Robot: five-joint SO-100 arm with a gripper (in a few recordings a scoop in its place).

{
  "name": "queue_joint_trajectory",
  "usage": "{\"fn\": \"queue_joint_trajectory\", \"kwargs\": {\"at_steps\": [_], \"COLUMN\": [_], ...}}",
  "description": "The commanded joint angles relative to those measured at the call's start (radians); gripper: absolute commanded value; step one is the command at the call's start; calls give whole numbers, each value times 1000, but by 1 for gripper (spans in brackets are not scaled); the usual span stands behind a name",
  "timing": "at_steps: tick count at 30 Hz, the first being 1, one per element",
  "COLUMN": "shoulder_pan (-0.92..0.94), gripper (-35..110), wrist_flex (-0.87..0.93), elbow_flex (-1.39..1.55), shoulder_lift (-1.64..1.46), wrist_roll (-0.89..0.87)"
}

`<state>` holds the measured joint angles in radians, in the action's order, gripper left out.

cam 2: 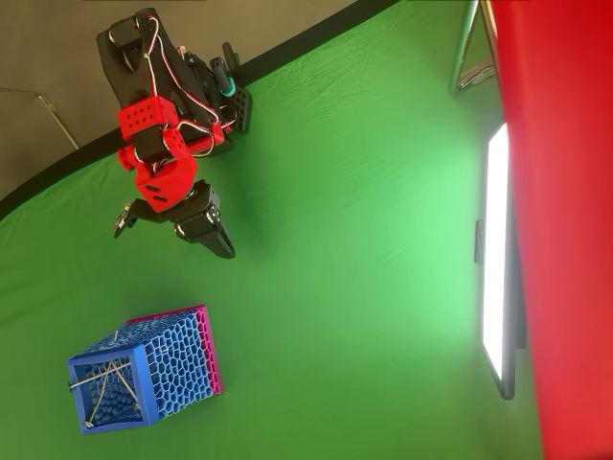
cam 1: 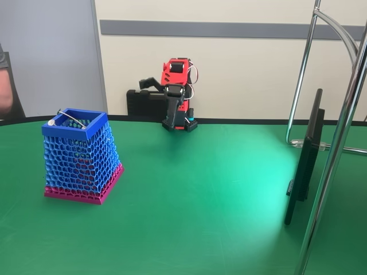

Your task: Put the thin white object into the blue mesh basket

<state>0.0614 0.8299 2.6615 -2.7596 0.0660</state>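
On the green table (cam 1: 189, 217), nearest the fixed camera and at the left of the frame, stands the blue mesh basket (cam 1: 80, 157), upright, its solid blue rim on top and its magenta-pink band at the bottom. The thin white object (cam 1: 71, 118) lies across the open top of the basket, slanting over one corner of the rim, with a small knob at its left end; in the overhead view, at the lower left, the same stick (cam 2: 100, 376) spans the basket's (cam 2: 182, 359) opening from edge to edge. At the right of the fixed view a dark flat panel (cam 1: 305, 160) stands on edge beside shiny metal stand tubes (cam 1: 338, 143).

Farther back, at the table's rear edge near the middle of the fixed view, is my red and black arm, folded up, well apart from the basket. My gripper (cam 2: 177, 227) shows in the overhead view at the upper left: my fingers spread wide apart, gripping nothing.
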Motion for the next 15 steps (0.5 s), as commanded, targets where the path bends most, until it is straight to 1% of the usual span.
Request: {"fn": "queue_joint_trajectory", "kwargs": {"at_steps": [1, 7, 15], "shoulder_pan": [-26, -44, -35], "gripper": [1, 1, 0], "wrist_flex": [-8, 21, 80], "elbow_flex": [91, 265, 393], "shoulder_lift": [-107, -322, -537], "wrist_roll": [-29, -67, -75]}}
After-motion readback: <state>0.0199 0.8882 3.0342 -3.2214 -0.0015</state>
